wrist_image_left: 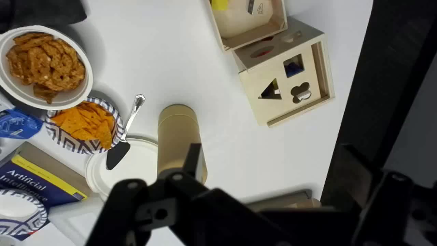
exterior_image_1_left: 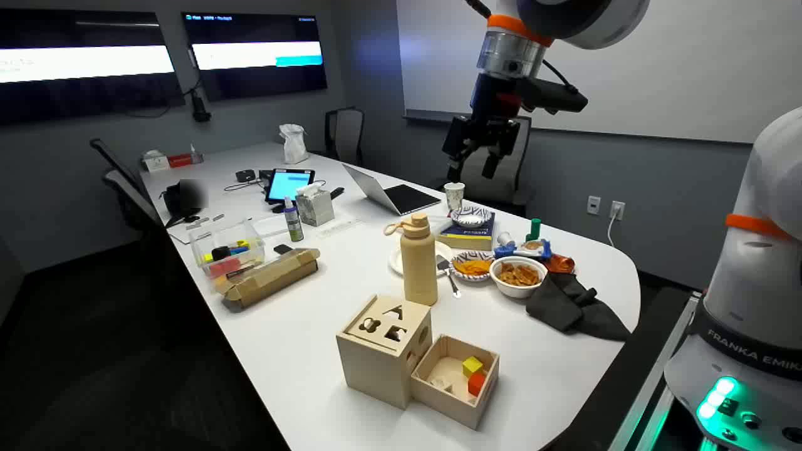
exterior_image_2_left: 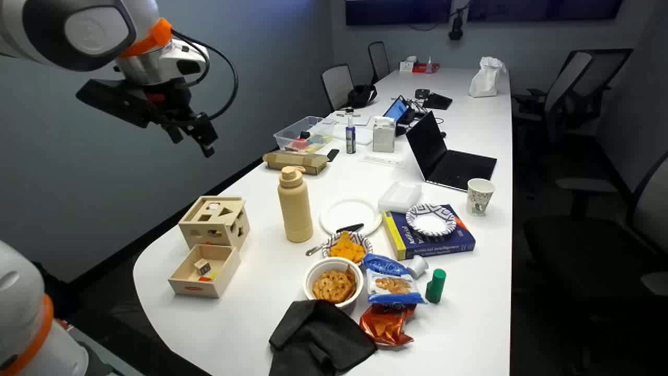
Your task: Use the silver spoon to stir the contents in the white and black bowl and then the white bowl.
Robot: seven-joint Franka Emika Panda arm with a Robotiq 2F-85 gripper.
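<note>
My gripper (exterior_image_1_left: 472,169) is open and empty, high above the table; it also shows in an exterior view (exterior_image_2_left: 193,143) and in the wrist view (wrist_image_left: 273,153). The spoon-like utensil (wrist_image_left: 131,116) has a silver handle and a dark flat head. It lies beside the patterned bowl, its head over the plate. The white and black bowl (wrist_image_left: 70,140) has a dark zigzag pattern and holds orange chips; it shows in both exterior views (exterior_image_1_left: 476,277). The white bowl (exterior_image_1_left: 515,290) next to it holds brown-orange crackers; it is at the left in the wrist view (wrist_image_left: 88,82).
A tall tan bottle (exterior_image_1_left: 418,269) stands close to the utensil. A white plate (wrist_image_left: 143,164) lies under its head. A wooden shape box (exterior_image_1_left: 376,369) and open wooden tray (exterior_image_2_left: 229,266) are nearby. Black cloth (exterior_image_1_left: 554,307), snack bags (exterior_image_2_left: 394,287) and a book (exterior_image_2_left: 433,248) surround the bowls.
</note>
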